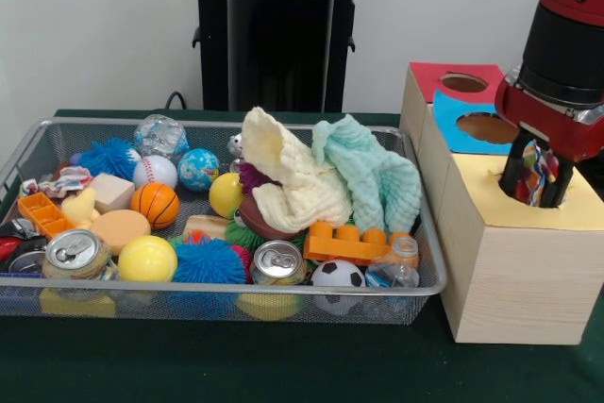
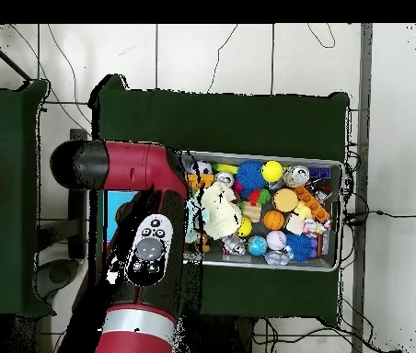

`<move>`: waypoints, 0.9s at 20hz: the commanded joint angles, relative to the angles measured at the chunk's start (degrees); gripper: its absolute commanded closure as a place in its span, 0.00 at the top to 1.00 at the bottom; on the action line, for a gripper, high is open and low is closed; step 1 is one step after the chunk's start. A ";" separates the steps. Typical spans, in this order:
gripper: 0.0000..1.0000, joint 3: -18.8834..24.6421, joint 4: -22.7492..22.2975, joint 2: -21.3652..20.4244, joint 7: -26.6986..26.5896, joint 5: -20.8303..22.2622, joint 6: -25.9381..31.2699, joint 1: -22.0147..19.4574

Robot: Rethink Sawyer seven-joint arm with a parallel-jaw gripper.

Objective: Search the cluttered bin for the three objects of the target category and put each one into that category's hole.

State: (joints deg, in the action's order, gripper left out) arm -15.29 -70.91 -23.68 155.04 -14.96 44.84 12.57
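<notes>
Front and overhead views of the green-covered table point(image 1: 283, 365). The black gripper point(image 1: 535, 181) of the red and black arm point(image 2: 138, 230) is clenched on a crumpled white wrapper printed in red, yellow and blue point(image 1: 535, 172), held at the round hole point(image 1: 528, 191) of the yellow-topped pale wooden box point(image 1: 514, 280) near the table's right edge in the front view. The wide silver wire-mesh basket point(image 1: 429, 266) sits beside the box, filled with balls, cans and cloths; a similar printed wrapper point(image 1: 58, 181) lies near its left wall.
</notes>
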 commanded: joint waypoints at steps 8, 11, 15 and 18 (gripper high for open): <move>1.00 -0.02 3.88 -15.73 3.89 -0.69 25.31 -3.53; 1.00 -0.49 4.55 -15.98 3.65 0.02 26.22 -3.50; 1.00 -0.76 5.54 -16.27 3.35 0.59 28.33 -3.80; 1.00 -0.79 5.01 -16.44 3.00 0.68 27.46 -3.93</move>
State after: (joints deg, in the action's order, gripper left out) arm -14.45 -69.54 -23.75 155.04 -14.29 48.58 11.61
